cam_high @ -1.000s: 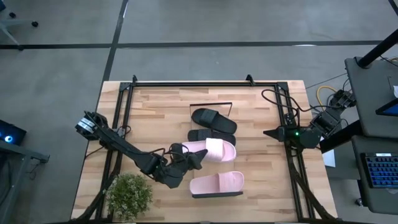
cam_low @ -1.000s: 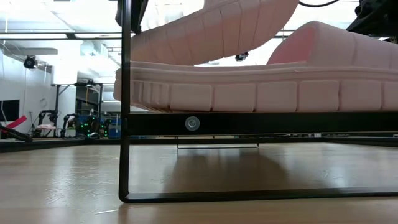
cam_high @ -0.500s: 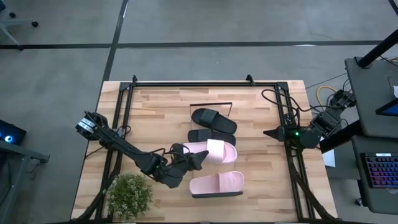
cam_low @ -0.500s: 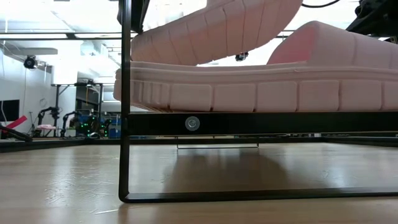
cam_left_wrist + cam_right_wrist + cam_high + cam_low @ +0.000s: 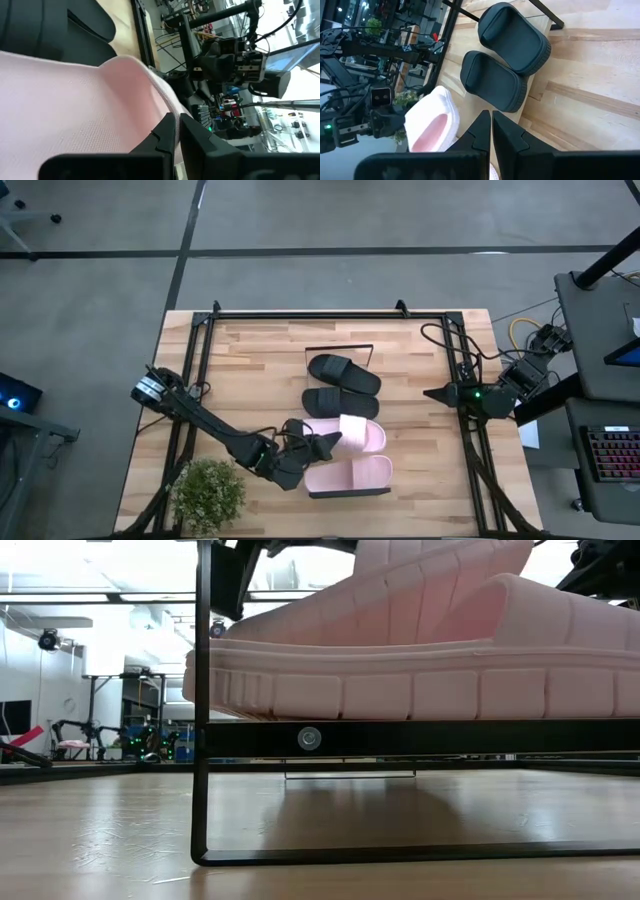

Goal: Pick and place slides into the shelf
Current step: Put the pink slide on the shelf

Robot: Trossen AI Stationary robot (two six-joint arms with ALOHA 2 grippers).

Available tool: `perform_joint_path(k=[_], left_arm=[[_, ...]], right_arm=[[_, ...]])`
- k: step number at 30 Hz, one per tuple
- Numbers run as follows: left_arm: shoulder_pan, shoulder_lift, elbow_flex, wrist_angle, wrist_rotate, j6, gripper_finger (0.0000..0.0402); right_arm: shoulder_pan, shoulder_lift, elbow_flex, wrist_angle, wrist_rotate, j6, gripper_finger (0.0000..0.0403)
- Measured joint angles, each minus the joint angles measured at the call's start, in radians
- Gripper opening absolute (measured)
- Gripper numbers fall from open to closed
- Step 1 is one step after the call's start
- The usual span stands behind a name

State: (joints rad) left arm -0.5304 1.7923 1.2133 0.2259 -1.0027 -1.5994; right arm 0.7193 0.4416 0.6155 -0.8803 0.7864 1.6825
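Your left pincer (image 5: 318, 444) is clamped on the strap edge of a pale pink foam slide sandal (image 5: 352, 433), holding it raised and tilted just beside its mate; in the left wrist view the two dark fingers (image 5: 165, 131) sit pressed close together against the pink strap. Judging from the high view, the task looks near its end: the other pale pink slide sandal (image 5: 349, 473) already lies on the long light-wood shelf board with its thin black wire frame (image 5: 400, 736), which the low view confirms, while the carried one hangs right beside it and is not yet set down. Two matte black slide sandals (image 5: 344, 372) lie side by side on the same shelf board, touching each other, further toward the back edge. Your right pincer (image 5: 488, 131) waits at the desk's right side with its fingers drawn together on nothing.
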Motion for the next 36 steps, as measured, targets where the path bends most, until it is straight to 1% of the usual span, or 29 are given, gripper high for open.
perform_joint_path(k=[14,24,32,36], left_arm=[[0.041,0.020,0.000,0.001,0.004,0.016,0.0000],[0.051,0.030,-0.001,0.002,0.061,0.008,0.0000],[0.051,0.038,-0.002,0.004,0.050,0.005,0.0000],[0.051,0.083,-0.002,0.006,0.052,-0.097,0.0000]], right_arm=[[0.000,0.007,0.000,0.007,0.000,-0.008,0.0008],[0.000,0.013,0.000,0.007,0.000,-0.011,0.0008],[0.000,0.013,0.000,0.007,0.000,-0.011,0.0008],[0.000,0.013,0.000,0.010,0.000,-0.011,0.0008]])
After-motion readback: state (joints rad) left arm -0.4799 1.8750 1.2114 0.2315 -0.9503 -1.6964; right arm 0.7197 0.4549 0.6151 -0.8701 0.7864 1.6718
